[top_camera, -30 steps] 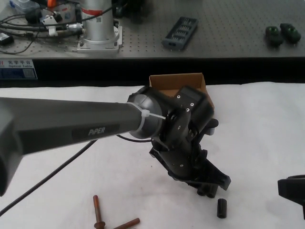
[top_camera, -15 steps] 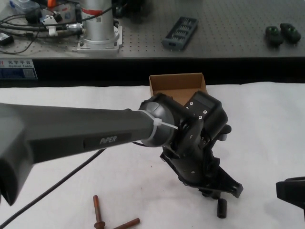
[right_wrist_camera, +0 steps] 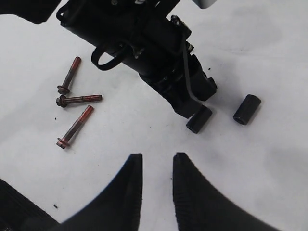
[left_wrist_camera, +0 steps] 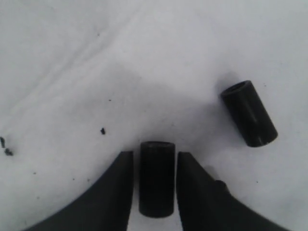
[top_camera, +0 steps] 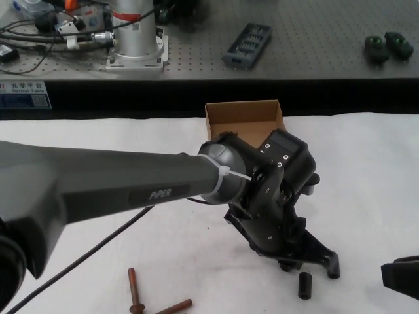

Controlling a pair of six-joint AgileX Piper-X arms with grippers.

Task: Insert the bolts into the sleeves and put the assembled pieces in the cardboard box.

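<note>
Three black sleeves lie on the white cloth. One sleeve lies between the fingers of my left gripper, which is open with a thin gap on each side. Another sleeve lies free just beside it and also appears on the cloth. In the high view the left gripper is low over the cloth. Three reddish bolts lie together near the front edge. My right gripper hangs open and empty, short of all three sleeves. The cardboard box stands behind.
The left arm's long grey link crosses the bench in front of the box, with a black cable trailing under it. Behind the cloth, a perforated metal table holds a black tray and a metal post.
The left arm has swung right and dropped lower, bringing its fingers down on either side of one sleeve. The right gripper has barely shifted.
</note>
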